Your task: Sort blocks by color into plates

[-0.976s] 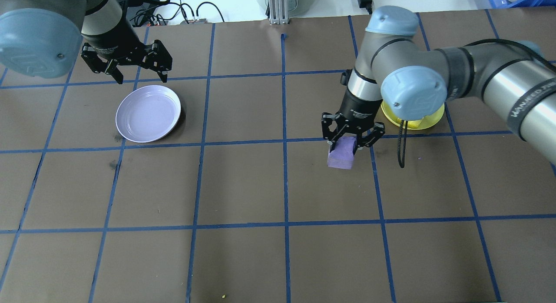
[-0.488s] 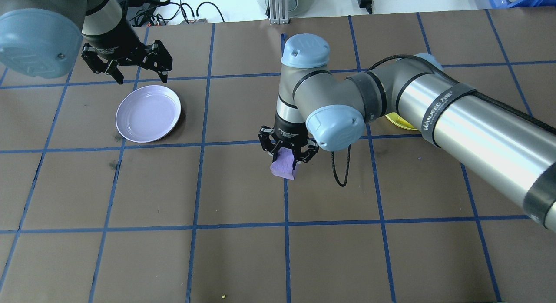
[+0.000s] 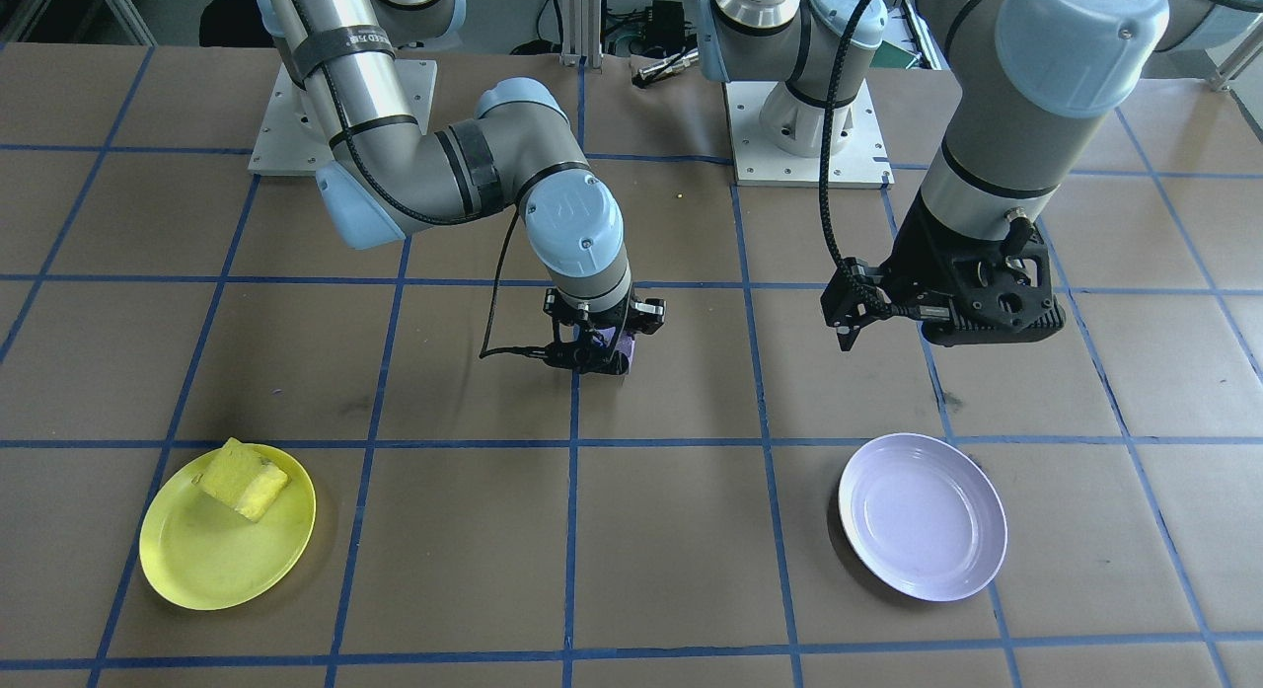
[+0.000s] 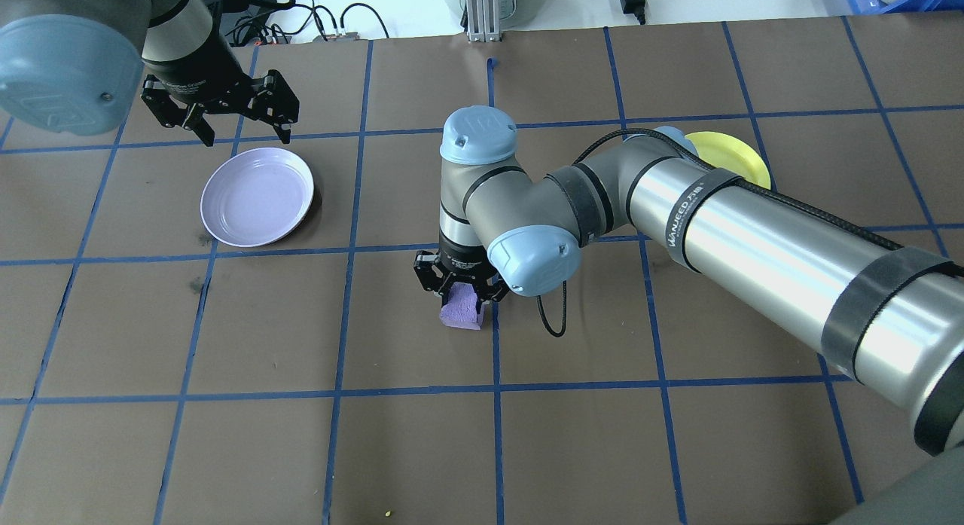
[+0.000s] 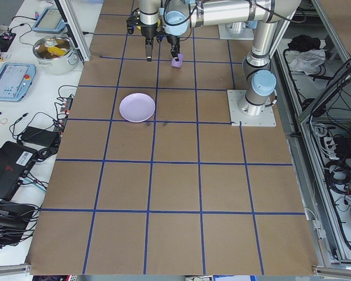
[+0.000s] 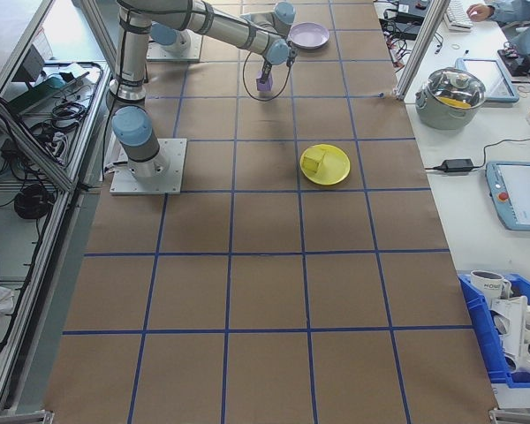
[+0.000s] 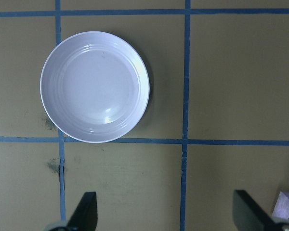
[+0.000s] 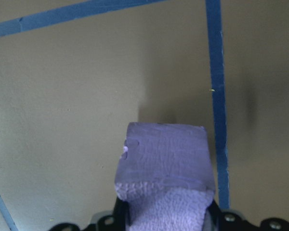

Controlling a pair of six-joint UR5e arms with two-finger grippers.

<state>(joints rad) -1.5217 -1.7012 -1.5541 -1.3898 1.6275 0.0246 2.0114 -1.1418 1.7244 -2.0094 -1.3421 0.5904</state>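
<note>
The right hand (image 4: 460,286) pinches the purple foam block (image 4: 462,308) between its fingers near the middle of the bench (image 4: 226,450), just beside a blue tape line (image 4: 496,359). From the wrist camera the block's lower face hangs above the brown surface, with its shadow below. The left hand (image 4: 245,131) hovers with fingers spread and nothing between them, beside the far edge of the lavender plate (image 4: 257,196), which has nothing in it. Well apart, on the robot's right side, the yellow foam block (image 3: 244,480) lies in the yellow plate (image 3: 212,560), toward its rim. In the overhead view the right arm hides most of that plate.
</note>
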